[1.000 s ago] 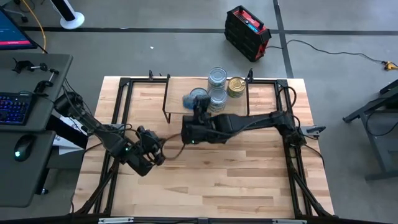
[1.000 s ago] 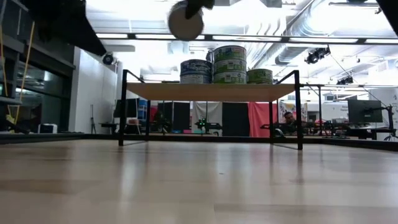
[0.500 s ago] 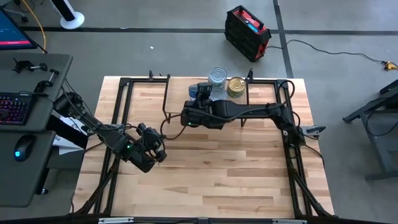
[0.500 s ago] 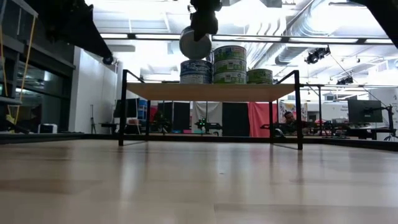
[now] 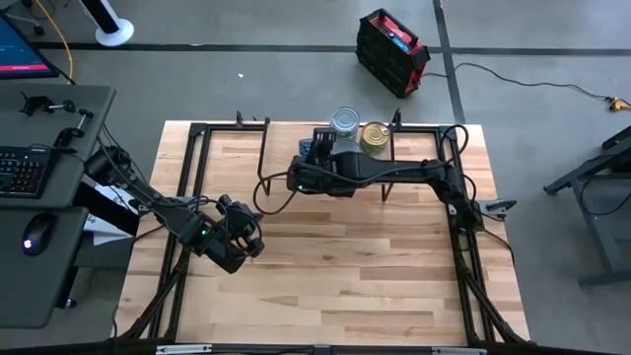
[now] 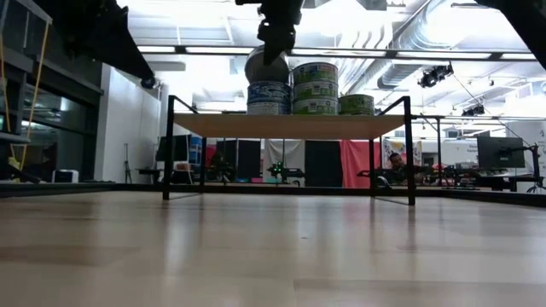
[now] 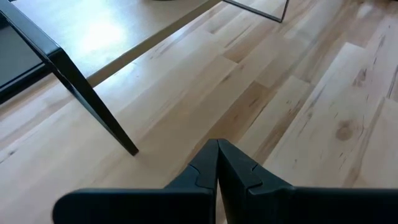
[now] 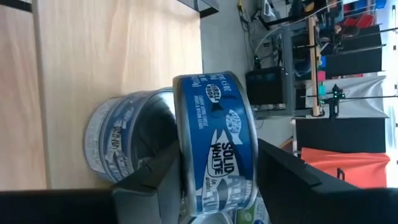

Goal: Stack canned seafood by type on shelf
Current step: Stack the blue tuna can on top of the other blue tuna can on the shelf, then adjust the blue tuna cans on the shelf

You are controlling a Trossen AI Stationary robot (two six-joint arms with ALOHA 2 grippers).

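Right hand (image 8: 217,186) hung over the left part of the shelf (image 5: 296,133), its two fingers (image 8: 146,180) set either side of a blue tuna tin (image 8: 214,137); whether they gripped it or had just slackened could not be told. From the low view that tin (image 6: 266,66) sat tilted directly above a blue-sided stack (image 6: 270,97) on the shelf board (image 6: 290,125), touching it or nearly so. Going down in size: the bench (image 5: 325,266) lay broad and bare in front, the shelf stood at its far edge on thin black legs, and on it a taller green-labelled stack (image 6: 315,87) stood just beside the blue one, with a lower gold tin (image 6: 357,104) to the right of that. Left hand (image 7: 217,163) waited over the bench's left side, well apart from the shelf, its fingers pressed together and holding nothing.
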